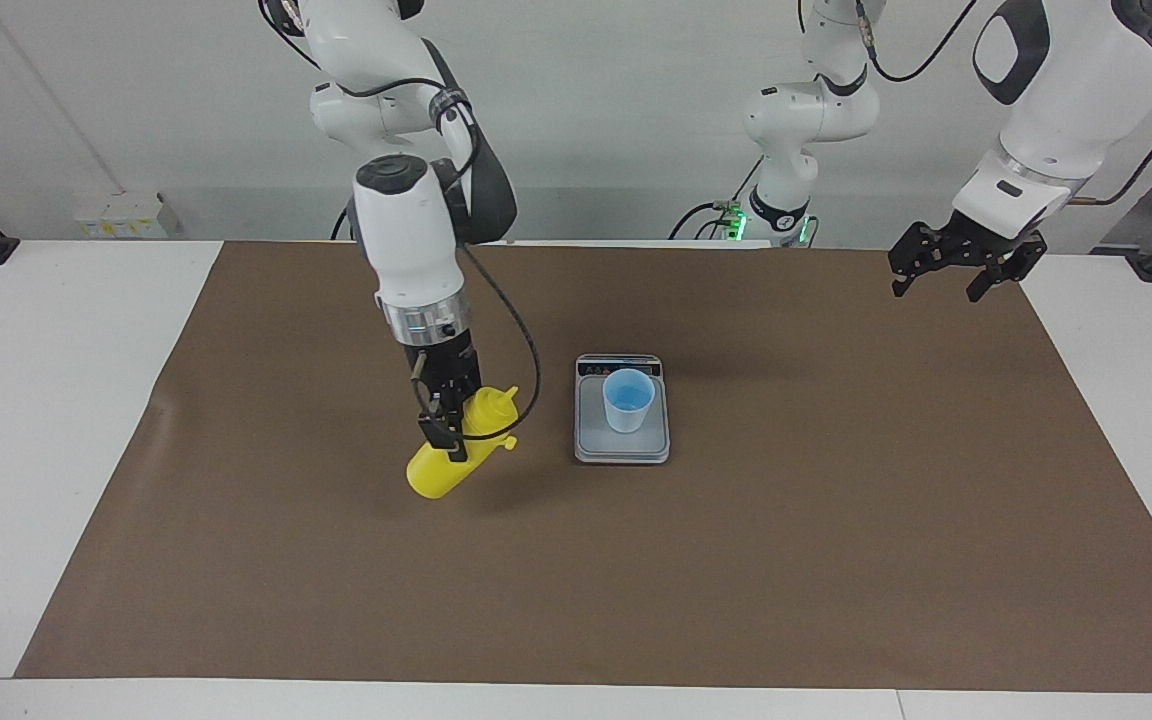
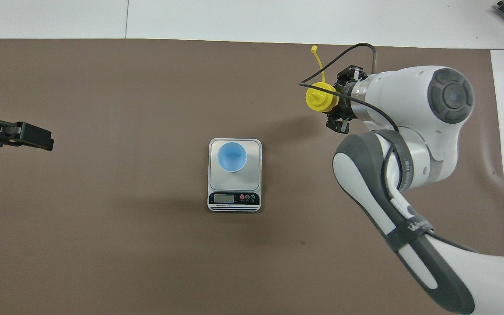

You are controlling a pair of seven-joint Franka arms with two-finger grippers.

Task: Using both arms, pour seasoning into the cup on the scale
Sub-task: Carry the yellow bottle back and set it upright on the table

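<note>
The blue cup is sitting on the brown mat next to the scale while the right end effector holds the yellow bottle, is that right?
Not quite. The blue cup stands on the scale itself, on its weighing plate, as the overhead view shows. The right end effector does hold the yellow bottle.

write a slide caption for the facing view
Right hand holds the tilted seasoning bottle beside the scale carrying the cup; left hand waits open.

White table (image 1: 56, 400) w/ brown mat (image 1: 836, 520), scale (image 1: 622, 450) on it.
</note>
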